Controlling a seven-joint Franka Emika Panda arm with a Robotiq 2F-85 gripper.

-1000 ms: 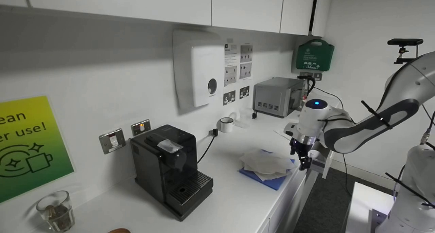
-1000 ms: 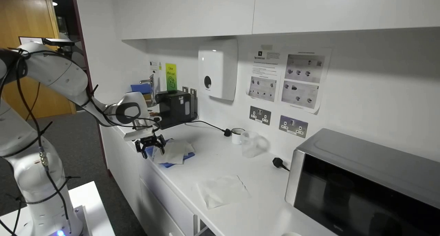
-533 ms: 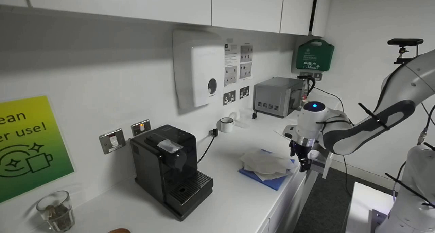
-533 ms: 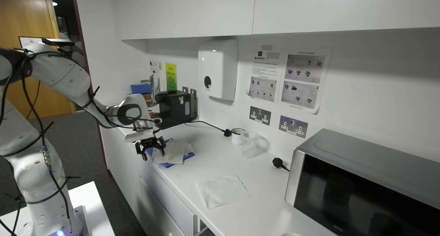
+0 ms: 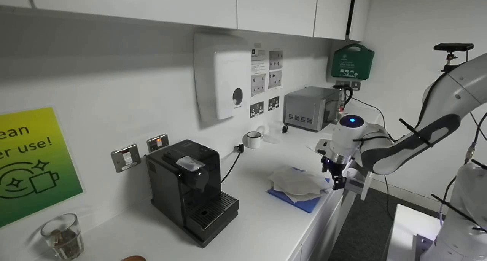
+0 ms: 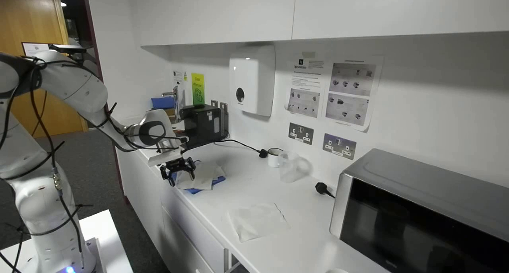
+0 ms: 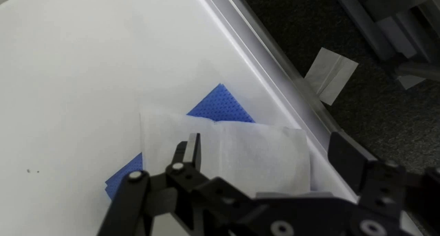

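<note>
The papers (image 7: 254,153) lie on the counter (image 5: 251,223), over the cloth (image 7: 220,105), whose blue corners show at 12 and near 9 o'clock in the wrist view. The gripper (image 7: 264,139) hangs close by, spread wide. In an exterior view, the coffee machine (image 5: 190,188) stands at 9 o'clock from the papers, the microwave (image 5: 304,109) at 12.
</note>
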